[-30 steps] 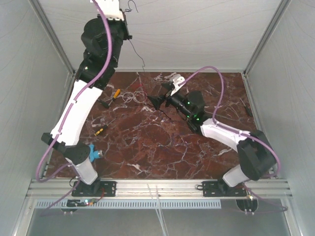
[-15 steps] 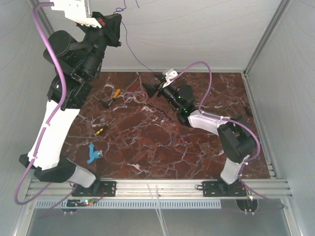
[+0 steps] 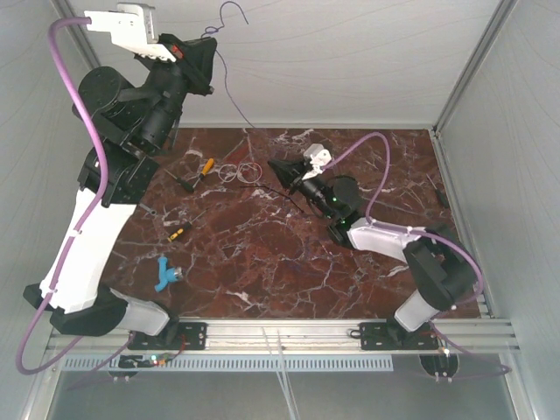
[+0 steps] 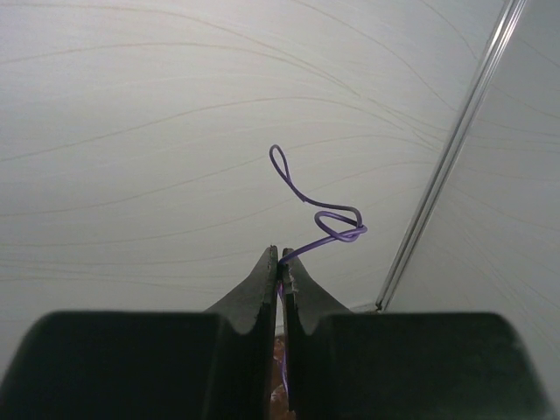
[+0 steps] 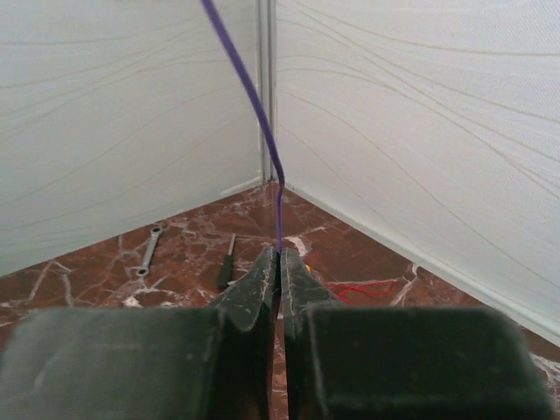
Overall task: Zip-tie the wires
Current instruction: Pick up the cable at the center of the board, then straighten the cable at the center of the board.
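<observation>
Thin white-and-purple wires (image 3: pixel 238 171): one purple strand (image 5: pixel 254 96) is pinched near its upper end by the left gripper (image 3: pixel 213 37), jaws together on it, high above the rear left corner of the dark red marble tabletop (image 3: pixel 262 262); the curled tip pokes past the fingertips. An orange-handled tool (image 3: pixel 206 166) and white loops lie near the rear edge, left of centre. Right gripper (image 3: pixel 273 164), low, just right of the loops, is clamped on the strand's lower part.

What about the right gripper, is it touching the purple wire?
Touching. The right wrist view shows the right gripper shut on the purple wire, which emerges from between its fingertips.
</observation>
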